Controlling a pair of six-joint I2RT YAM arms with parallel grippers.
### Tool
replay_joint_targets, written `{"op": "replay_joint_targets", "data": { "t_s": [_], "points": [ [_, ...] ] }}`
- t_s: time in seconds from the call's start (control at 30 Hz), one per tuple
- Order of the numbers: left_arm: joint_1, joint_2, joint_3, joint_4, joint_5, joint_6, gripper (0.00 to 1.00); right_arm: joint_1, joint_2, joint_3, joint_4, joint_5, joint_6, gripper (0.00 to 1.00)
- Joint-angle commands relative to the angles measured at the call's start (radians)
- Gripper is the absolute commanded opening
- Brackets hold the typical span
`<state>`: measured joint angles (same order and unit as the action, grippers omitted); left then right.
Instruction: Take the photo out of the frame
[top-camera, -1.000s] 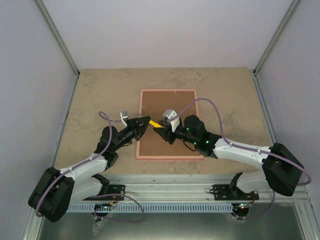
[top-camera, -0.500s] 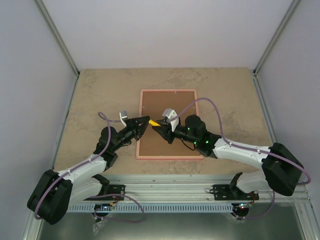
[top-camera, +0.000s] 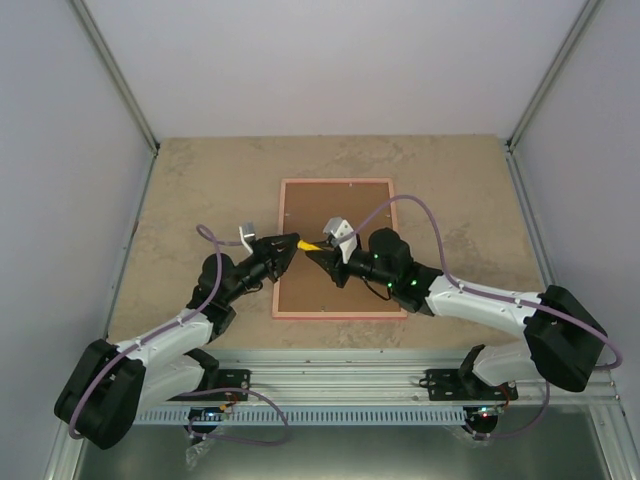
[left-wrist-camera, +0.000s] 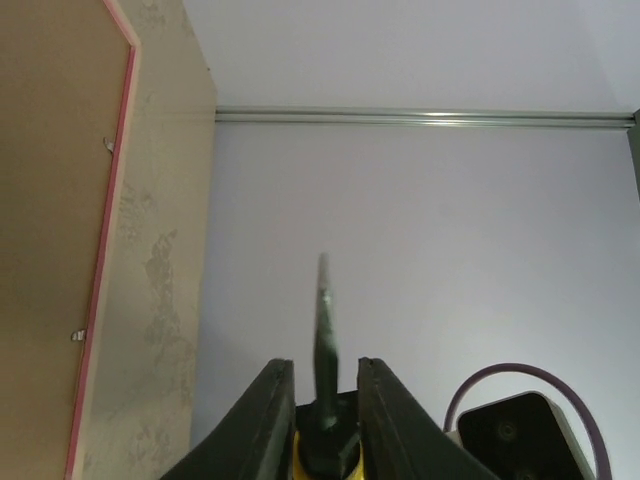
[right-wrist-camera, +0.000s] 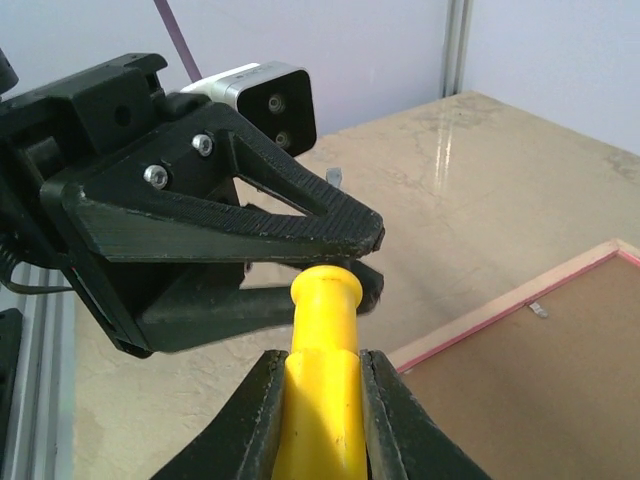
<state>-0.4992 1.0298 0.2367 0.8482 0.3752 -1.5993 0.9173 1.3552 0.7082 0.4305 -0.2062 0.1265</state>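
photo first: i cannot see the print anywhere, and i judge it is shut inside the thin bright pink rectangular picture frame (top-camera: 337, 182), which lies face down near the middle of the beige stone-patterned counter (top-camera: 200, 190), a little toward the near edge, its long sides running from near edge to far edge. what faces up is the plain brown fibreboard back (top-camera: 345, 205), and the small metal tabs (left-wrist-camera: 108, 146) along the pink rim look to be lying over that board, so i read the back as not yet released. my right gripper (top-camera: 320, 254) has its fingers (right-wrist-camera: 268, 400) pressed against both sides of a yellow plastic tool handle (top-camera: 310, 243), pinching it above the frame's left long side. my left gripper (top-camera: 293, 241) meets it tip to tip there. its jaws stand narrow with the flared front end of the handle at their ends, but i cannot tell whether they have closed on it or only sit beside it. a thin grey sliver shows between my left fingers in the left wrist view, and i cannot say what it is. by my reckoning nothing of the task proper is done: the tabs have to be turned aside, the board lifted, and the print drawn out.
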Motion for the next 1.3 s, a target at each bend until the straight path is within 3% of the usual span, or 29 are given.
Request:
{"op": "replay_joint_targets", "data": {
  "t_s": [0.0, 0.3, 0.63, 0.9, 1.27],
  "points": [
    [0.004, -0.016, -0.014, -0.029, -0.011, 0.039, 0.25, 0.003, 0.012, 0.059, -0.069, 0.021, -0.011, 0.01],
    [0.041, -0.034, 0.032, -0.321, -0.044, 0.335, 0.53, -0.022, 0.001, 0.081, -0.241, 0.030, -0.064, 0.00],
    [0.076, -0.048, 0.160, -0.743, -0.253, 0.742, 0.80, -0.087, -0.014, 0.044, -0.321, 0.015, -0.085, 0.01],
    [0.153, 0.126, 0.160, -0.713, -0.209, 0.831, 0.84, -0.084, 0.081, 0.045, -0.301, -0.052, -0.089, 0.00],
    [0.183, 0.356, 0.202, -0.635, -0.172, 0.914, 0.71, -0.048, 0.200, 0.022, -0.252, -0.101, -0.065, 0.00]
  ]
}}
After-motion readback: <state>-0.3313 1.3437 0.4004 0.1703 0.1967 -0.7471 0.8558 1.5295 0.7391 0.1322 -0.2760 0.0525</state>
